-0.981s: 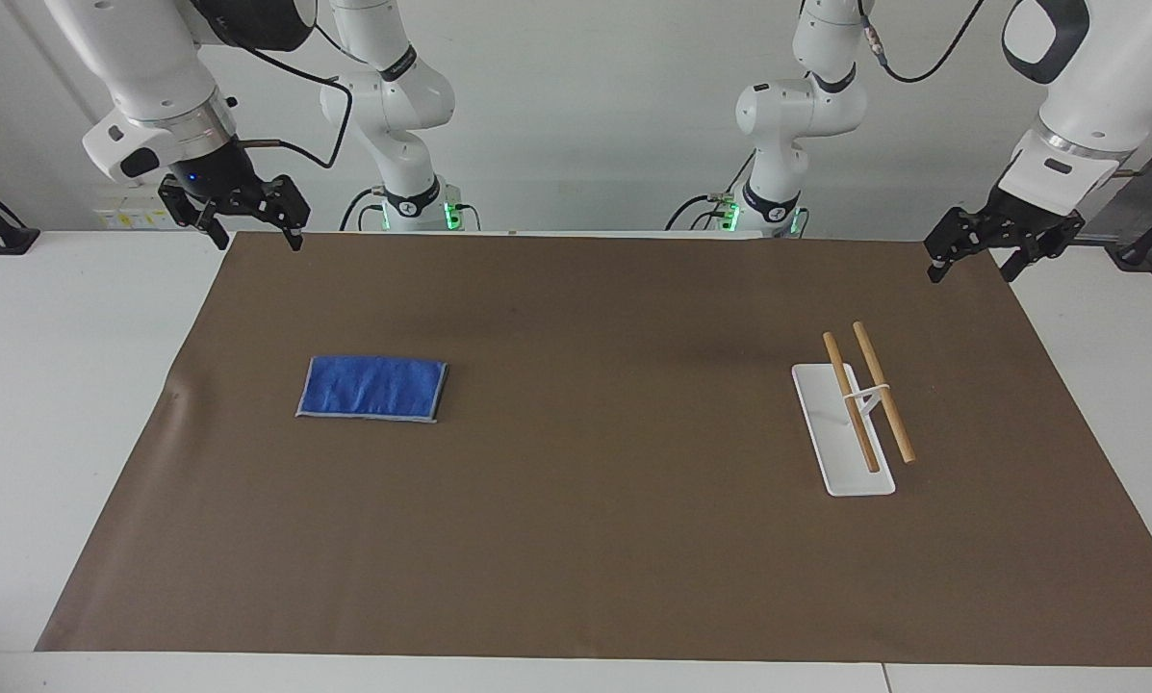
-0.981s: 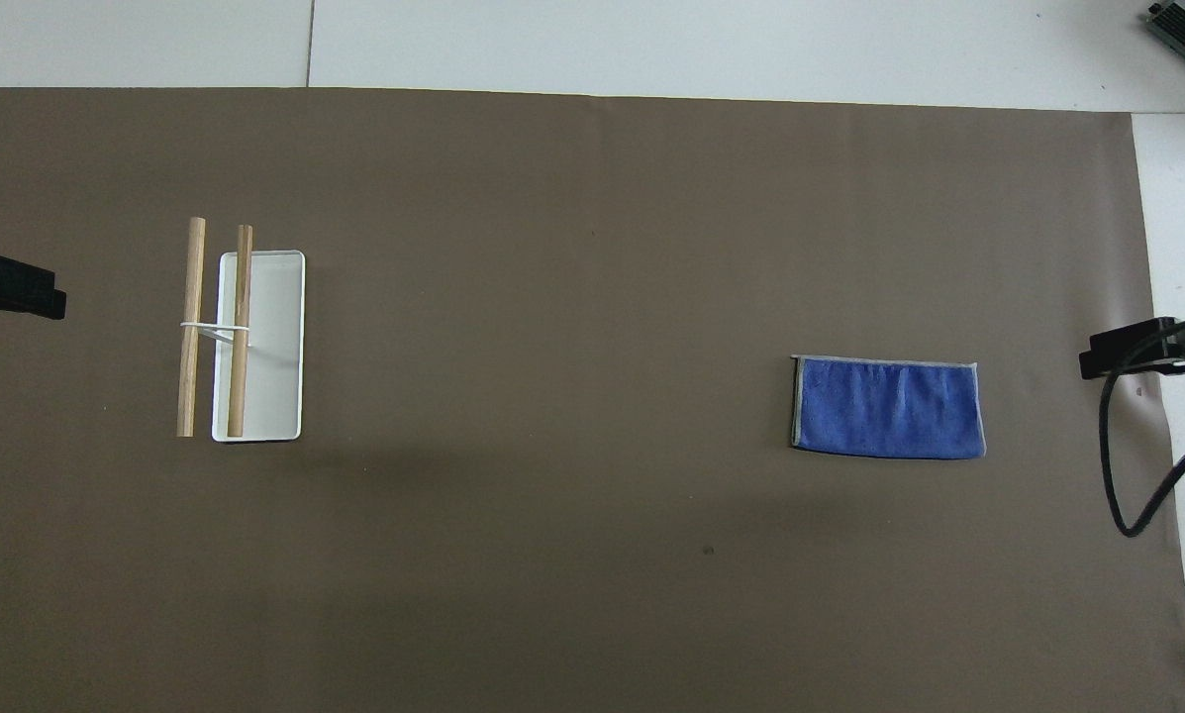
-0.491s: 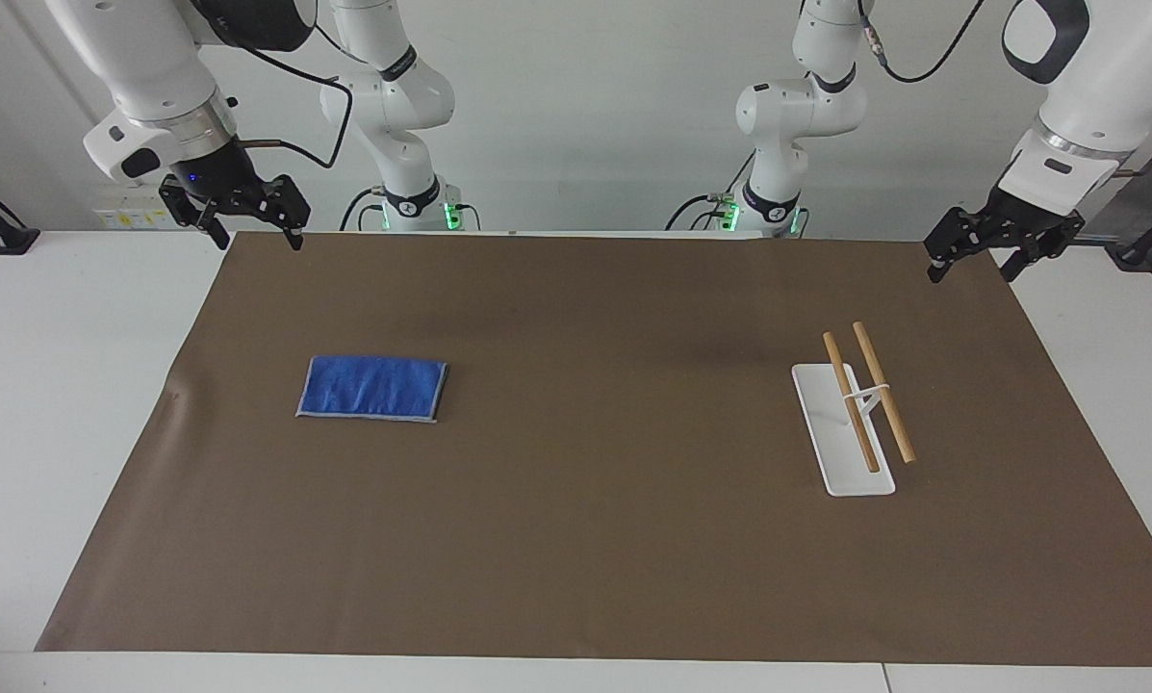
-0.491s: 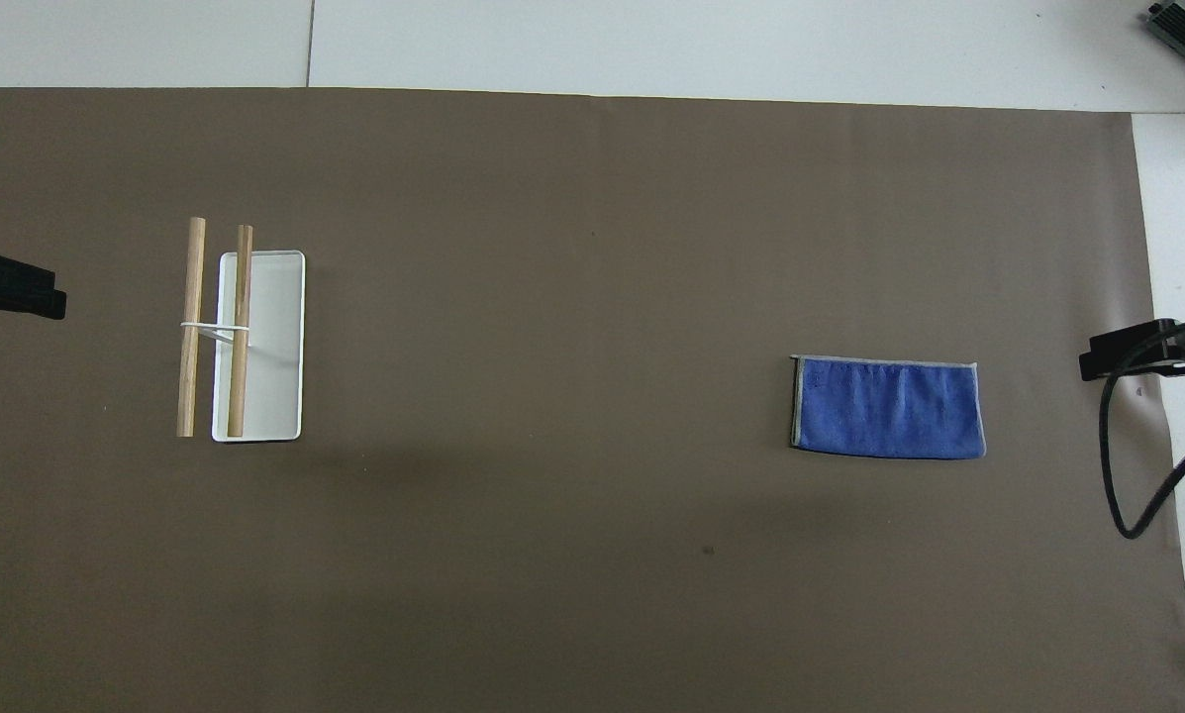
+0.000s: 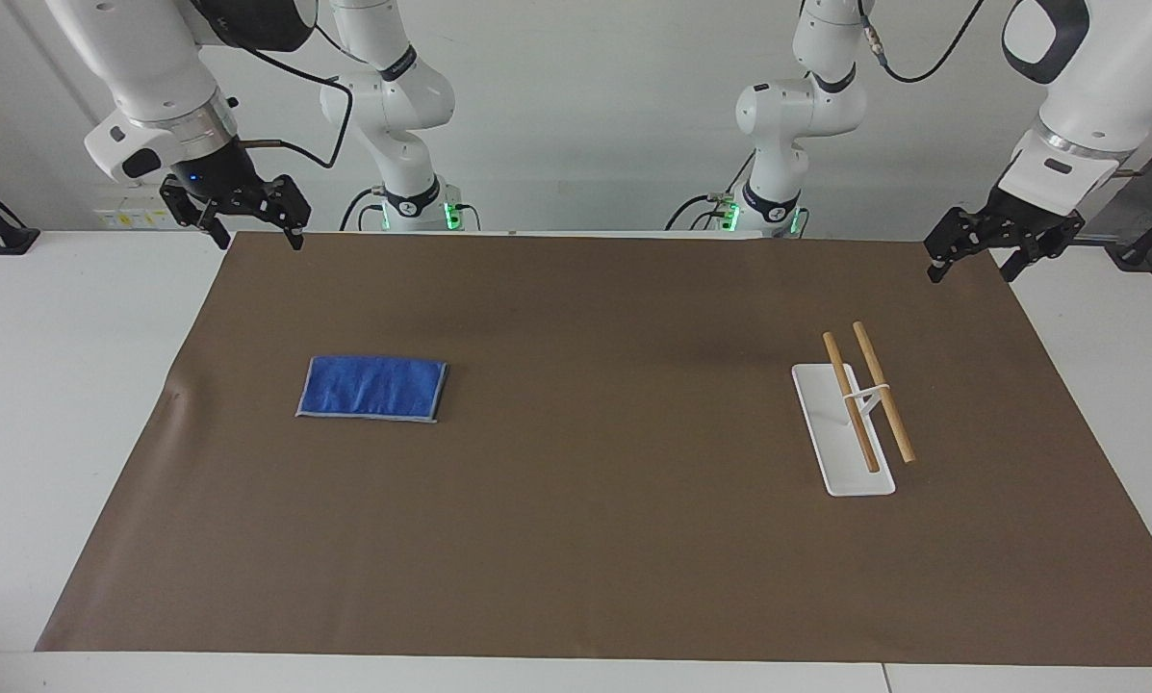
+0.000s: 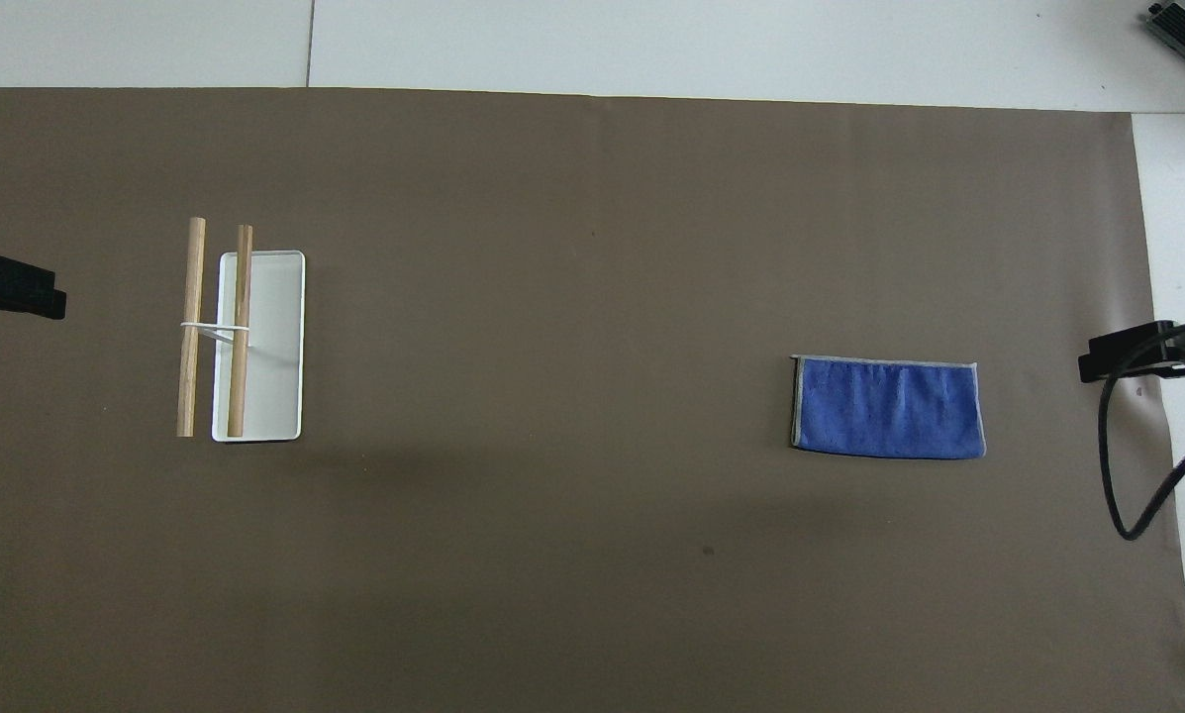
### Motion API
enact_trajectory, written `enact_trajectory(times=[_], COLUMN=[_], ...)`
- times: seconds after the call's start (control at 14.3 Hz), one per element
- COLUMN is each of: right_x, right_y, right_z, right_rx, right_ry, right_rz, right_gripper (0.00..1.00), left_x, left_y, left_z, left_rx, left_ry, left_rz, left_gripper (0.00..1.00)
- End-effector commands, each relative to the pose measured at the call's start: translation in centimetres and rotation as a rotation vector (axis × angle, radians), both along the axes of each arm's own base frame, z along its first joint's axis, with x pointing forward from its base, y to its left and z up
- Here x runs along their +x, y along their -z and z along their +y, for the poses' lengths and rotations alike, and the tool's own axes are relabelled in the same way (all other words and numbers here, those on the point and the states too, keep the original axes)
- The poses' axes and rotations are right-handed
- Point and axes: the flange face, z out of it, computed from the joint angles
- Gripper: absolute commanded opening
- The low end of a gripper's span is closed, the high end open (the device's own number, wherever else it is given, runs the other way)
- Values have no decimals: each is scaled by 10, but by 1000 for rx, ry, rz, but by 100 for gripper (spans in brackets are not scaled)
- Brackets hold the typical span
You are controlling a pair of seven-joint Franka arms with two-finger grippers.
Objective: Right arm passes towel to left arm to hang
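Note:
The bright-blue towel (image 5: 371,388) with thin grey edging lies flat on the brown mat, toward the right arm's end of the table; it also shows in the overhead view (image 6: 889,407). The rack with two wooden rods (image 5: 869,395) on a white base (image 5: 859,476) stands toward the left arm's end, also seen from overhead (image 6: 216,327). My right gripper (image 5: 256,236) hangs open and empty above the mat's side edge, apart from the towel. My left gripper (image 5: 972,269) hangs open and empty above the mat's other side edge, apart from the rack.
The brown mat (image 5: 595,539) covers most of the white table (image 5: 65,385). A black cable (image 6: 1127,475) loops down from the right gripper at the mat's edge. The arms' bases (image 5: 412,207) stand at the robots' edge of the table.

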Motion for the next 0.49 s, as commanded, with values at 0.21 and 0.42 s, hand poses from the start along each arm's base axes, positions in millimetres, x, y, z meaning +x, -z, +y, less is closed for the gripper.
enact_trajectory(times=[0.21, 0.42], right_x=[-11, -10], right_y=[2, 6], right_z=[1, 1], right_rx=[15, 15], right_ry=[8, 4], right_rz=[-1, -18], right_gripper=[100, 100], left_x=[-10, -10], left_y=[0, 0], left_z=[2, 2], left_rx=[-11, -11], left_ry=[-10, -11], left_rz=[6, 6], left_gripper=[100, 100])
